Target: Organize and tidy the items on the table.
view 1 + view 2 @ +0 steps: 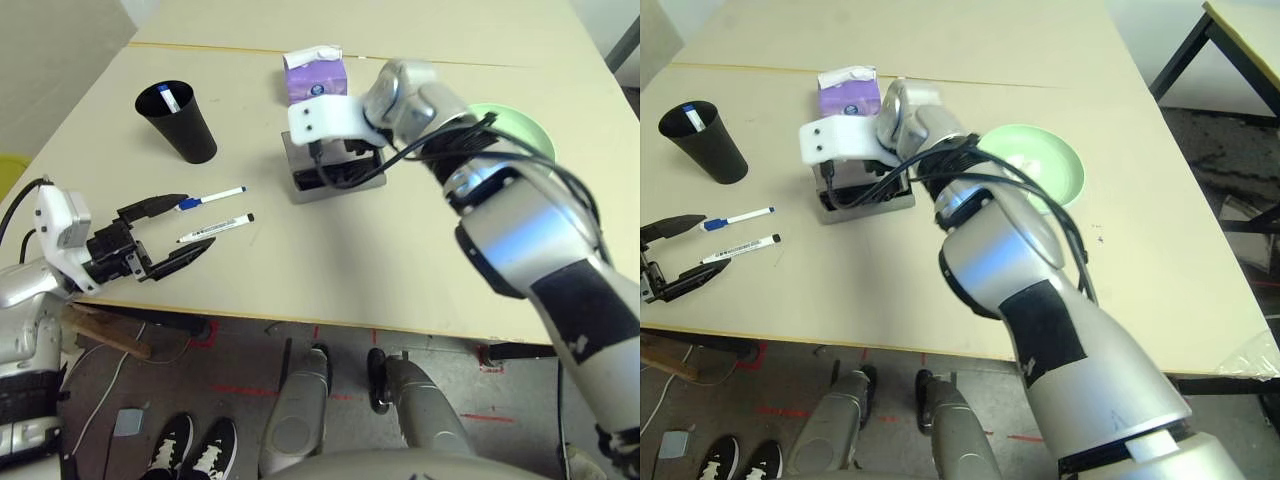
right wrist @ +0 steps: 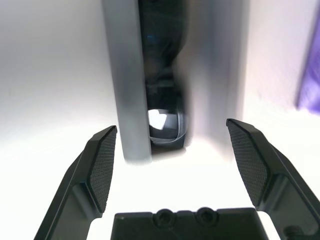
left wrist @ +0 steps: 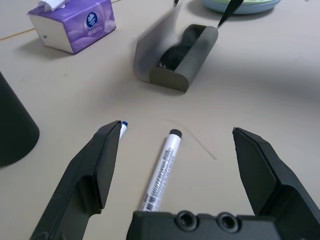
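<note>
The grey glasses case (image 1: 335,178) lies open in the middle of the table (image 1: 400,260), with the black sunglasses (image 2: 162,120) inside it. My right gripper (image 2: 172,130) hovers open right over the case, its fingers standing on either side and holding nothing. Two white marker pens lie at the left: one with a blue cap (image 1: 212,197), one with a black cap (image 1: 215,229). My left gripper (image 1: 200,220) is open at their near ends, and the black-capped pen (image 3: 162,172) lies between its fingers. A light-green plate (image 1: 1040,165) sits behind my right forearm.
A purple tissue box (image 1: 315,75) stands just behind the case. A black cup (image 1: 178,122) with a blue-and-white pen in it stands at the far left. The table's front edge runs close below my left gripper. A yellowish seam (image 1: 1060,87) crosses the far side.
</note>
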Robot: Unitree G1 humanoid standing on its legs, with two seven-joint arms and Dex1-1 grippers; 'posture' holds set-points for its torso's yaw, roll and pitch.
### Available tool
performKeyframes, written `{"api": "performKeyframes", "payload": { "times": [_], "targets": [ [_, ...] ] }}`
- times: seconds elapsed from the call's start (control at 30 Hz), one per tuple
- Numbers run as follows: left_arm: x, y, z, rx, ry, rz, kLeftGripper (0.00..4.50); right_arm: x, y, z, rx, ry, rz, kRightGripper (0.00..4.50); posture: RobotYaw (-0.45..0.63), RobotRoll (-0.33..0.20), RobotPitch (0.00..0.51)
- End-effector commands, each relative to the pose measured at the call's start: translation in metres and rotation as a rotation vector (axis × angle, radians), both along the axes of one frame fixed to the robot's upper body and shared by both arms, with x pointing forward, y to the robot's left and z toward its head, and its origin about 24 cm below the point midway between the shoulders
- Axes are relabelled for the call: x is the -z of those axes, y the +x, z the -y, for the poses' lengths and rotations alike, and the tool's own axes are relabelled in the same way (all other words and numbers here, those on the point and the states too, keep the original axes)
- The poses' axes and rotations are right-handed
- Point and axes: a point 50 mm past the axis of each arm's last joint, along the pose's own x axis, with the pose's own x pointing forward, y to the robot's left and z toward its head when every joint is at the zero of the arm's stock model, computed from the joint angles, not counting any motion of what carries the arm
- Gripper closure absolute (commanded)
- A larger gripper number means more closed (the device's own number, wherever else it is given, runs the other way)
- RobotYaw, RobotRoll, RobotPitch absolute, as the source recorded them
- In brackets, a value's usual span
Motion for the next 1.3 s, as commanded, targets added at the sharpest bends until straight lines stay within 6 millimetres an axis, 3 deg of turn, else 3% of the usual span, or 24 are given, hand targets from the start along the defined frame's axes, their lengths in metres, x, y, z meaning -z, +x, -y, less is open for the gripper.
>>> {"api": "performKeyframes", "payload": {
  "times": [0.03,0.37,0.47,0.63,0.83,0.93,1.0,1.13,1.3],
  "targets": [
    [0.01,0.007,0.006,0.03,0.004,-0.022,0.0,-0.013,-0.004,-0.009,-0.03,0.029,0.038,0.01,0.04,0.0,0.222],
    [0.009,0.011,0.006,0.043,0.006,-0.016,0.0,-0.031,-0.008,-0.003,-0.025,0.081,0.049,0.01,0.03,0.0,0.224],
    [0.008,0.01,0.005,0.04,0.007,-0.016,0.0,-0.041,-0.01,0.009,-0.013,0.127,0.037,0.01,0.03,0.0,0.223],
    [0.006,0.008,0.003,0.003,-0.014,-0.005,0.0,-0.055,-0.024,0.052,0.04,0.475,-0.07,0.01,0.02,0.0,0.223],
    [0.002,0.012,-0.001,-0.091,-0.057,0.024,0.0,-0.046,-0.049,0.107,0.162,0.893,-0.138,0.01,0.01,0.0,0.227],
    [0.0,0.013,-0.004,-0.13,-0.065,0.032,0.0,-0.035,-0.06,0.133,0.244,1.135,-0.1,0.01,-0.01,0.0,0.228],
    [0.0,0.015,-0.004,-0.146,-0.07,0.03,0.0,-0.011,-0.068,0.152,0.341,1.162,-0.126,0.01,-0.03,0.0,0.23],
    [-0.001,0.021,-0.001,-0.164,-0.077,0.022,0.0,0.023,-0.093,0.169,0.381,1.24,-0.335,0.01,-0.04,0.0,0.232],
    [-0.003,0.029,-0.001,-0.222,-0.087,0.009,0.0,0.062,-0.113,0.196,0.329,1.265,-0.286,0.01,-0.06,0.0,0.239]
  ]
}}
